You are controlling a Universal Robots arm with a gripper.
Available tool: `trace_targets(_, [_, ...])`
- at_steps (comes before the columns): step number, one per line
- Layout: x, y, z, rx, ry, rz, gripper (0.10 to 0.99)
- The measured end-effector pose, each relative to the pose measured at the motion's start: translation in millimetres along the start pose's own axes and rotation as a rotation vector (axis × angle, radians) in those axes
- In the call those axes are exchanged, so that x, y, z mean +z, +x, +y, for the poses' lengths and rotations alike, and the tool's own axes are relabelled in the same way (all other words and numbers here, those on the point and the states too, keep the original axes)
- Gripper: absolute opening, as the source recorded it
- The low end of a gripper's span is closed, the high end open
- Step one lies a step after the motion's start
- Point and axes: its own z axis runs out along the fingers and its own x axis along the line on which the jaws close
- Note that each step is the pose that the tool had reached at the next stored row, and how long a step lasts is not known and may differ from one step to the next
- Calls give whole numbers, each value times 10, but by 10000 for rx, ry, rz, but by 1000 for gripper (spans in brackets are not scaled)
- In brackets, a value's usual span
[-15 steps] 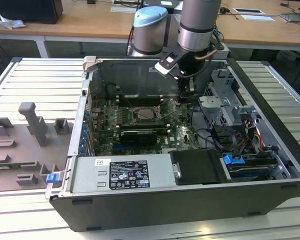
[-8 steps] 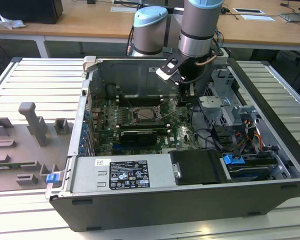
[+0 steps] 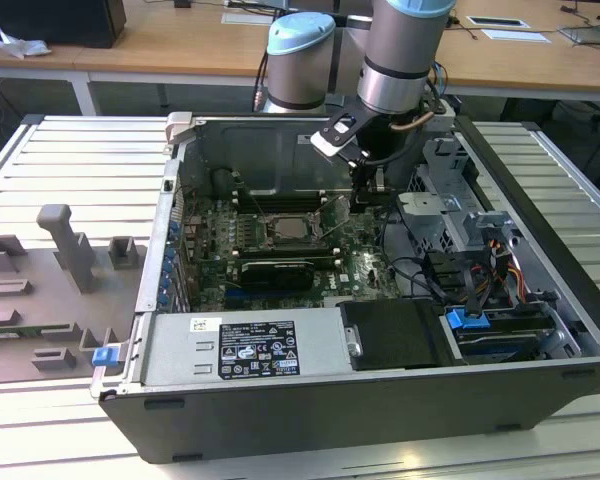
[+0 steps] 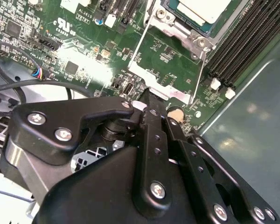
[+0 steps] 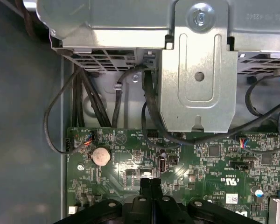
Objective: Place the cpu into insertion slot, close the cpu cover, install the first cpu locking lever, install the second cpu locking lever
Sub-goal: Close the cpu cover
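Observation:
The cpu [image 3: 289, 228] lies pale-faced in the insertion slot [image 3: 277, 240] in the middle of the green board; in the second wrist view the cpu [image 4: 203, 9] sits inside the slot's rim [image 4: 196, 29]. The cpu cover [image 4: 164, 89], a thin silvery frame, stands swung open away from the slot, and green board shows through its cut-out. My gripper [image 3: 365, 195] hangs just to the exterior view's right of the slot. Its fingers [image 4: 149, 105] are pressed together with nothing between them, tips right at the cover's free edge. In the first wrist view the gripper [image 5: 150, 181] points at the board.
The case lies open on a slatted table. A labelled power supply [image 3: 255, 350] fills its front, and a metal drive cage [image 3: 450, 210] with cables stands at the exterior view's right. Long black memory slots [image 4: 252, 42] flank the socket. A coin battery [image 5: 101, 155] is nearby.

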Motion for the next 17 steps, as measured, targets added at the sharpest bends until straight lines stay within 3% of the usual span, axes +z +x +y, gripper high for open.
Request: trace_targets(17, [1, 1, -67, -2, 1, 6, 106])
